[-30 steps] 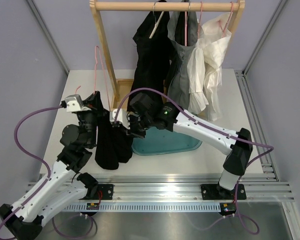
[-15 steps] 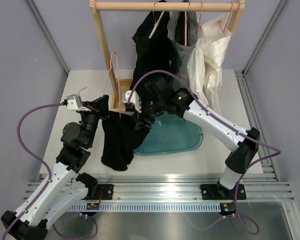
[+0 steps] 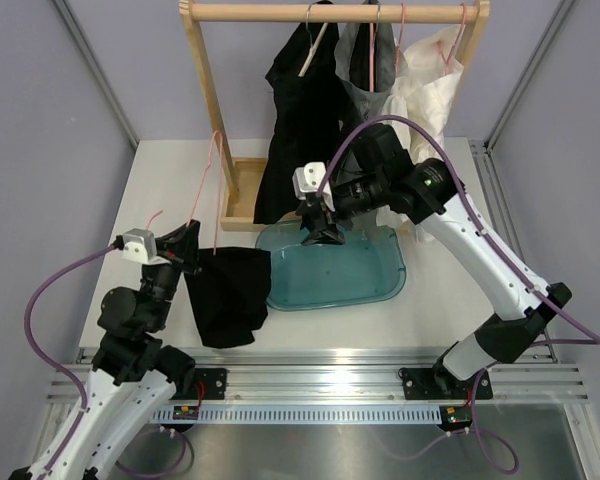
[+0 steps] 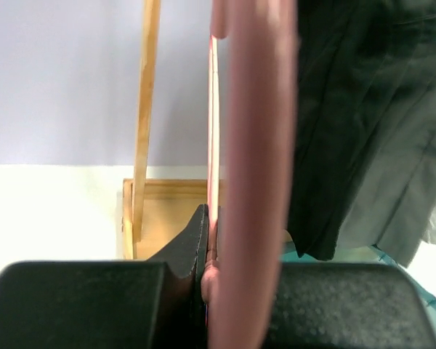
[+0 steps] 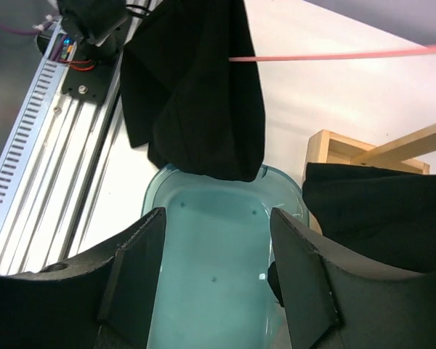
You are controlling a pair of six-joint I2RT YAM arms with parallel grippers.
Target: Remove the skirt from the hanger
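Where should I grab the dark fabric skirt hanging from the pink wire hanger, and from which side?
Probably best to take the dark fabric skirt at its top corner nearest the teal plastic tub, just under the pink wire hanger. Come from the tub side with the open right gripper. The left gripper clamps the hanger on the other side, and the cloth drapes loose.

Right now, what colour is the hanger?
Pink; the hanger shows best in the left wrist view.

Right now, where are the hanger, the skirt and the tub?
hanger [image 4: 254, 145], left wrist view, the pink bar up close
skirt [image 3: 225, 295], top view, middle of the dark cloth
tub [image 3: 335, 272], top view, its bare floor
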